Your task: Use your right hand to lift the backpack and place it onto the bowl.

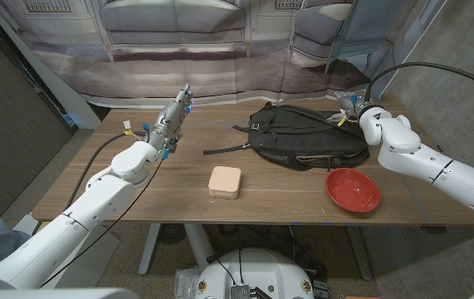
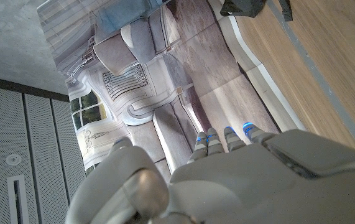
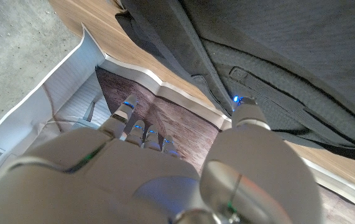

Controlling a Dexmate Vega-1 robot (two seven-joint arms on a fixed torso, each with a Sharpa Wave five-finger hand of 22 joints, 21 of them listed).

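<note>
Head view shows the black backpack lying on the far right part of the table, with the red bowl just beside its near edge. The right hand is at the far right end of the backpack; in the right wrist view its fingers are apart and hold nothing. I think it should close on a strap or firm fold, then lift high enough to clear the bowl rim. The left hand waits, fingers extended and holding nothing
</note>
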